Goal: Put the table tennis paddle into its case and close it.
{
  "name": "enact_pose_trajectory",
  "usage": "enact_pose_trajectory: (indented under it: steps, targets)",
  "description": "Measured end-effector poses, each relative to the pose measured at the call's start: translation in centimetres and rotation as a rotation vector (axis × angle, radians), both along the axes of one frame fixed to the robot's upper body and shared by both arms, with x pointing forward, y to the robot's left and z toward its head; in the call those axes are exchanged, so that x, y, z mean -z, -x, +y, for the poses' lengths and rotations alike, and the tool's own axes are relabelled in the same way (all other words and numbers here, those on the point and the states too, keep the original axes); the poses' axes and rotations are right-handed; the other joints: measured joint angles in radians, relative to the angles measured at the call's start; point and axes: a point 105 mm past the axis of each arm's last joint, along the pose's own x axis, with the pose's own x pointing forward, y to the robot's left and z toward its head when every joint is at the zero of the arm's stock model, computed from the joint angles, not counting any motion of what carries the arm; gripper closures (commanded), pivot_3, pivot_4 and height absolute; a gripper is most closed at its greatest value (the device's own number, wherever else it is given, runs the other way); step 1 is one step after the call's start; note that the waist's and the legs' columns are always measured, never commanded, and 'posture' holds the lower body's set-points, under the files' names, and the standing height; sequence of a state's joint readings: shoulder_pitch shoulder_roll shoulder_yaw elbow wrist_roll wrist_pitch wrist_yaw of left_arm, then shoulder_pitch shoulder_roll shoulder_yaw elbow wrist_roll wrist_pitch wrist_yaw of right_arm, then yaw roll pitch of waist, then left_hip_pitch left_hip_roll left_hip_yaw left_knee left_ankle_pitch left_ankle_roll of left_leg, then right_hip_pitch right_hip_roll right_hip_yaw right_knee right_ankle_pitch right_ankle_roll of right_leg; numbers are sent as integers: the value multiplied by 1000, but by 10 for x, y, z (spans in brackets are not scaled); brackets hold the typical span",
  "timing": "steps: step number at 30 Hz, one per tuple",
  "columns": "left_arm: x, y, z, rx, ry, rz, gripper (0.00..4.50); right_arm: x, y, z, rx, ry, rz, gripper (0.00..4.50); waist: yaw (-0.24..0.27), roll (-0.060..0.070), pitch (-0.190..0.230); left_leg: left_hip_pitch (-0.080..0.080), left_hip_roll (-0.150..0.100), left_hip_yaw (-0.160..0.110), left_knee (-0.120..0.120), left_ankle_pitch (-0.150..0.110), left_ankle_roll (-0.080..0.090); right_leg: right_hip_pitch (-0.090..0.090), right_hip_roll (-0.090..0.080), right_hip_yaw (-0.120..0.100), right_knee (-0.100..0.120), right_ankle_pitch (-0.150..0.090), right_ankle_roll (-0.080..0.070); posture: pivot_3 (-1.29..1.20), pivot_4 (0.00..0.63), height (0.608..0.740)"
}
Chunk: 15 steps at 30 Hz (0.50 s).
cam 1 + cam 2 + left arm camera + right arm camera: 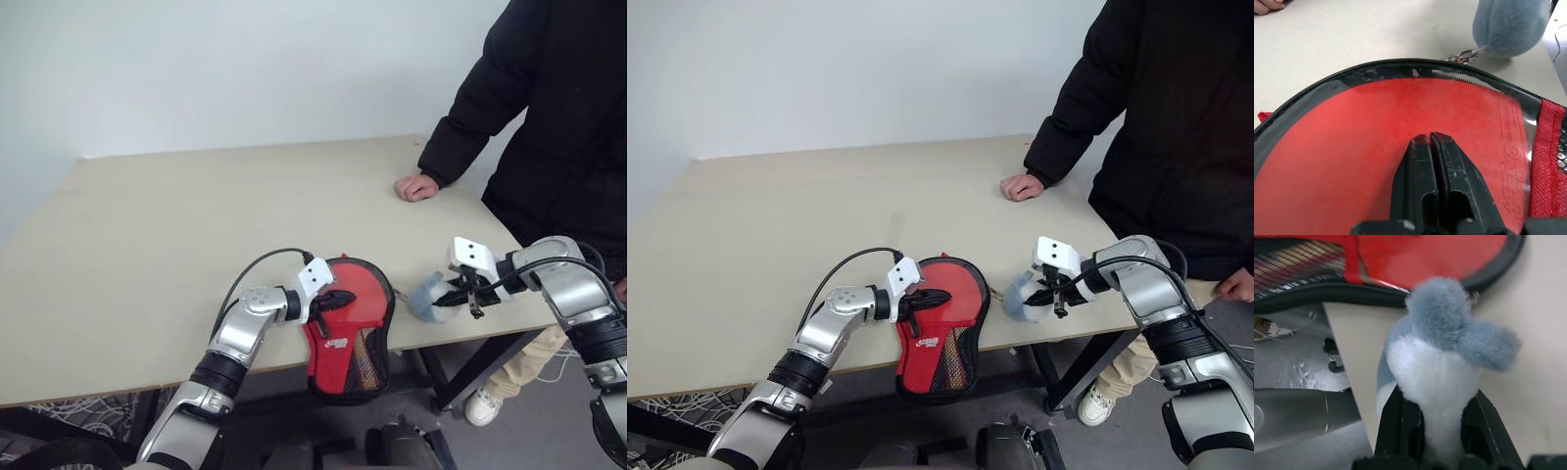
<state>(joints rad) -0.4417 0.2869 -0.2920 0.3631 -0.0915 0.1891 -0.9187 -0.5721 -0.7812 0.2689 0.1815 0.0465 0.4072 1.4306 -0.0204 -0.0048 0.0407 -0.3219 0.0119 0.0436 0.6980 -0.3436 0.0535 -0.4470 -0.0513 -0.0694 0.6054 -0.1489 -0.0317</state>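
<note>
Left hand (pixel 1431 139): two black fingers (pixel 1449 171) pressed together, tips resting on the case's (pixel 1327 161) clear window. The table tennis paddle (pixel 1352 147), red rubber face, shows through that window. Black zip rim arcs around the far side of the case; red fabric panel and a bit of black mesh sit at one edge. Beyond the rim, a grey-blue plush charm (pixel 1511 24) is held by the right hand just above the pale desk (pixel 1352 34), joined to a small metal chain (pixel 1463 55). A person's fingers (pixel 1266 5) rest at the far corner.
</note>
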Motion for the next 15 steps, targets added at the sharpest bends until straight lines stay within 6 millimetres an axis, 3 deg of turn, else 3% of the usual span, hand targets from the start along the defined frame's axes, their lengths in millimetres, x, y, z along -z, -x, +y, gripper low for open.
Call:
enact_pose_trajectory:
  steps: [15]
  targets:
    - [0, 0, 0, 9, -3, 2, 4500, -1, 44, 4, -137, -26, 99, 4173, 0, -2, 1, 0, 0, -1, 0, 0, 0, 0, 0, -1, -1, -1, 2, 0, 0, 740]
